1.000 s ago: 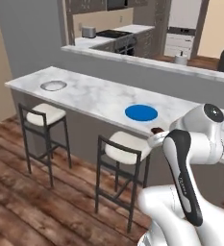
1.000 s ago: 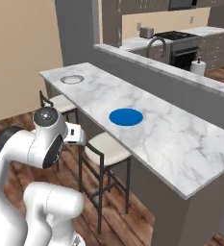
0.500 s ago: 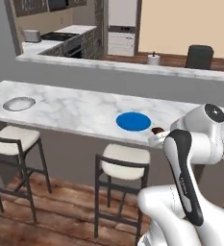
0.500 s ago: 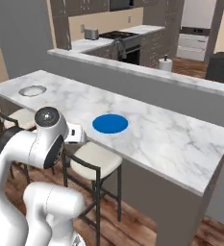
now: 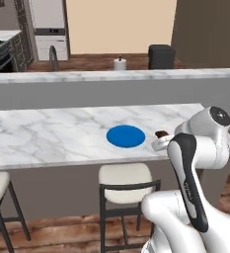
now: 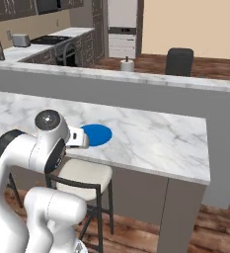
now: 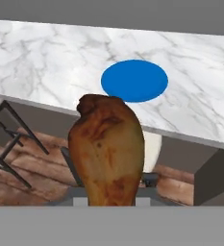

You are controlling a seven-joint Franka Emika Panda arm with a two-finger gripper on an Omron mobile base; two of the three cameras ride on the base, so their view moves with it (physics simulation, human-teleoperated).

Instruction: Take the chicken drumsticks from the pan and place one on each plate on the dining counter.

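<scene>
**Drumstick in the grip, short of the counter**

The gripper (image 7: 114, 204) is clamped on 1 chicken drumstick (image 7: 107, 149), held upright short of the dining counter (image 7: 46, 67) and its blue plate (image 7: 134, 79). It looks light, firm, greasy; gripping the thick middle seems safest against slipping.

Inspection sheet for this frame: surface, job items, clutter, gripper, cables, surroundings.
Surface: white marble dining counter, mostly bare.
Job's things: one chicken drumstick held up short of the counter edge; blue round plate on the counter, nothing on it.
Clutter: clear bowl at the far left end of the counter.
Grippers: gripper shut on the drumstick.
Cables: nothing seen.
Surroundings: white-cushioned stool under the counter; raised grey ledge behind; kitchen beyond.
</scene>
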